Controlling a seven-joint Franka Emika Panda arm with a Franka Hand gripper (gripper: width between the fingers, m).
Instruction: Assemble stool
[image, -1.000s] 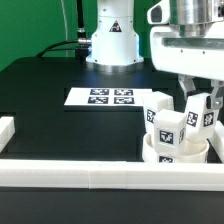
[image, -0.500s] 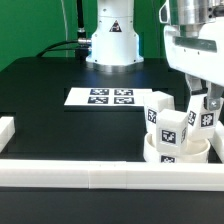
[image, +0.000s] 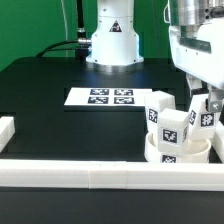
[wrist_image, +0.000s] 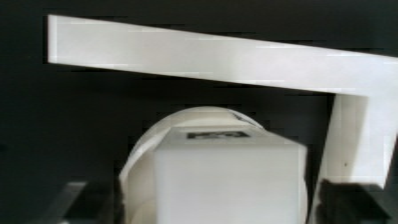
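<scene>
Table: a black table top (image: 60, 125) carries everything; a green wall stands behind it.
Rails: low white border rails (image: 70, 176) run along the near edge, and 1 short piece (image: 6, 128) sits at the exterior view's left. The near rail stands in front of the seat and hides its lowest part.
Marker board: the marker board (image: 108, 97) lies flat near the middle of the table, well apart from the stool, with 4 black-and-white tags on it.
Robot base: the white base (image: 110, 40) of the arm stands at the far edge, behind the marker board.
Stool position: the stool (image: 176, 145) is at the exterior view's right, just behind the near rail, in the corner of the rails.
Stool direction: the round seat (image: 160, 157) lies flat as a disc and the legs stand on it with their long axis pointing up, so the stool is upside down.
Count of legs: 3 block legs are seen, 1 front (image: 168, 131), 1 behind at the left (image: 157, 108), 1 at the right (image: 206, 115); each shows a square tag.
Gripper: the gripper (image: 203, 101) is around the top of the right leg, 1 finger on each side. The jaws look parted, but I cannot tell if they touch or hold the leg.
Wrist view: 1 leg (wrist_image: 222, 170) fills the centre, between the dark blurred fingertips (wrist_image: 68, 200), with a white rail (wrist_image: 196, 55) beyond.
</scene>
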